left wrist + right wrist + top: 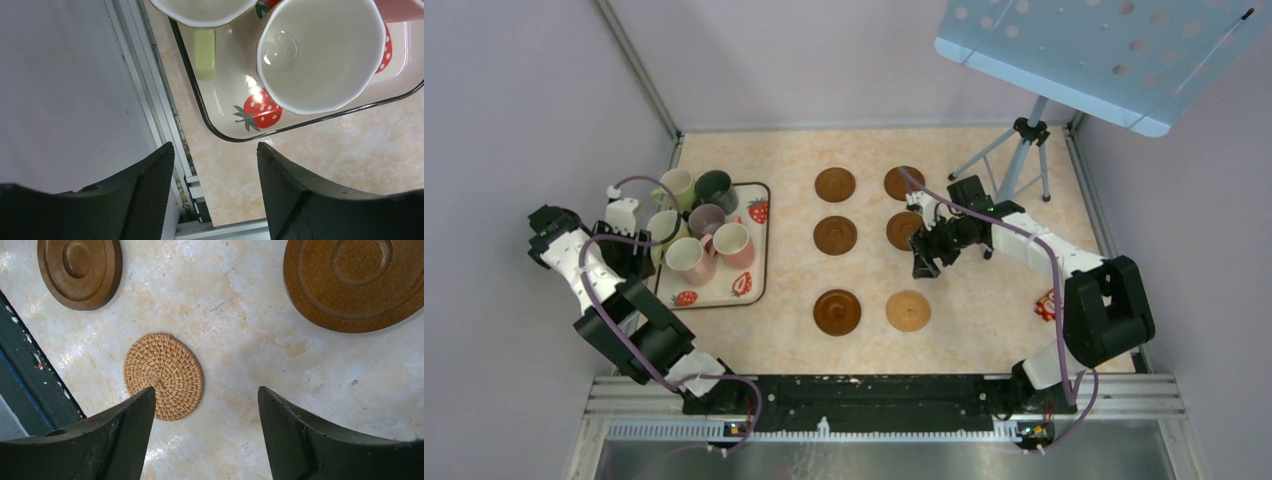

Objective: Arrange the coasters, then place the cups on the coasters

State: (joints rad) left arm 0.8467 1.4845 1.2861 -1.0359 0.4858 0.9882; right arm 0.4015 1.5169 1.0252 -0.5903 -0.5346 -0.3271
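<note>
**Top view.** Six coasters lie on the worktop (984, 300) in two columns of three, centre to right.
- Left column, far to near: far-left coaster (835, 184), mid-left coaster (835, 235), near-left coaster (837, 312). All are dark brown with a ringed centre.
- Right column: far-right coaster (894, 185) and mid-right coaster (900, 230), dark brown and partly hidden by arm and cable. The paler tan coaster (908, 311) is nearest.
- No coaster carries a cup.

All six cups crowd the strawberry tray (724, 290) by the worktop's left edge:
- far light green cup (677, 187)
- dark green-grey cup (716, 190)
- second light green cup (664, 225)
- mauve cup (707, 218)
- far pink cup (733, 243)
- near pink cup (690, 260)

The left gripper (631, 250) hangs just beside the tray's left side. The right gripper (924, 268) hovers between the mid-right coaster and the tan coaster.

**Left wrist.** The claw is released: jaws apart, nothing between them. Bare worktop and the left edge rail lie below. Ahead is the tray's rounded, dark-rimmed corner with a strawberry print. Two cups are seen from above, with glossy pale insides and faceted rims; their outer colours are hidden. A light green handle shows beside them.

**Right wrist.** The claw is released and holds nothing. The tan coaster is a woven spiral, flat on the worktop, its near edge tucked behind one finger. Two of the dark brown coasters sit at the top corners of this view, wood-like with concentric turned rings.
</note>
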